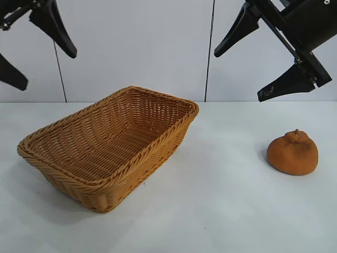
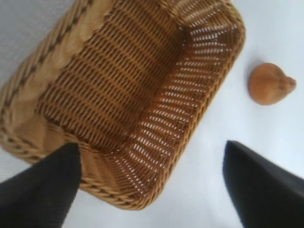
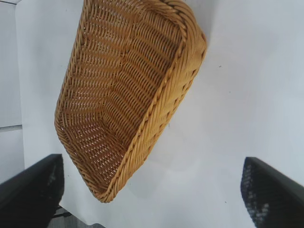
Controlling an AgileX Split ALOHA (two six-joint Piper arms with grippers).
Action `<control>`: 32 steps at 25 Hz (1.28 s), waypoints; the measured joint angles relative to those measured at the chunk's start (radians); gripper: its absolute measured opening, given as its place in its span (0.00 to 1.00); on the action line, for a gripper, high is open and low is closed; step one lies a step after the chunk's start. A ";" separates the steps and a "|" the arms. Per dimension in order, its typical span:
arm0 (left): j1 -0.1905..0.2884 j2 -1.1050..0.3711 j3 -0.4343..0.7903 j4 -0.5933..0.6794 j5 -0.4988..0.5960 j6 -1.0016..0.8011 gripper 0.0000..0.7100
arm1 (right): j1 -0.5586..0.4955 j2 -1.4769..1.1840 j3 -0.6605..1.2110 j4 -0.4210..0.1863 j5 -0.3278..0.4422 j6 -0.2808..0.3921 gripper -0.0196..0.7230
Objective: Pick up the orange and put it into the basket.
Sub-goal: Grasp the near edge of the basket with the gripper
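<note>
**A:** How much open bench do you have, and where are the edges?

**B:** The white bench [image 1: 226, 211] runs back to a pale panelled wall [image 1: 137, 47]. The basket [image 1: 68, 182] sits on the left half, turned at an angle, one corner pointing toward the wall and a near corner close to the front. To its right lies a wide bare stretch of bench, and the orange [image 1: 293, 153] rests alone at the far side of that stretch, well apart from the basket's braided rim. Nothing stands between them.

**A:** Where are your end effectors?

**B:** Both hang high above the bench. My right end effector [image 1: 253, 58] is raised above and a little behind the orange, released, fingers spread wide, holding nothing. My left end effector [image 1: 39, 50] is up at the left, above the basket's end, also spread open and empty. In my left wrist view its dark fingertips [image 2: 40, 190] frame the basket, with the orange just beyond the far rim.

**A:** What does the orange look like?

**B:** Squat and rounded, dull orange-brown, matte and slightly bumpy, with a knobby raised neck on top. It sits upright on the bench, neck up, casting a soft shadow on its left. The basket's inside is bare weave, with sloping sides.
</note>
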 joint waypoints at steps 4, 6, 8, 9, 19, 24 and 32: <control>0.000 -0.080 0.087 0.096 -0.039 -0.239 0.82 | 0.000 0.000 0.000 0.000 0.000 0.000 0.96; 0.000 -0.098 0.126 0.114 -0.052 -0.334 0.82 | 0.000 0.000 0.000 0.000 0.000 0.000 0.96; -0.001 -0.102 0.155 0.117 -0.062 -0.384 0.82 | 0.000 0.000 0.000 0.000 0.000 0.000 0.96; -0.005 -0.102 0.169 0.120 -0.069 -0.402 0.82 | 0.000 0.000 0.000 0.000 0.000 0.000 0.96; -0.100 -0.102 0.303 0.208 -0.202 -0.645 0.82 | 0.000 0.000 0.000 0.010 -0.001 0.000 0.96; -0.102 -0.102 0.305 0.239 -0.230 -0.670 0.82 | 0.000 0.000 0.000 0.019 -0.001 0.000 0.96; -0.102 -0.102 0.305 0.315 -0.262 -0.670 0.82 | 0.000 0.000 0.000 0.021 -0.001 0.000 0.96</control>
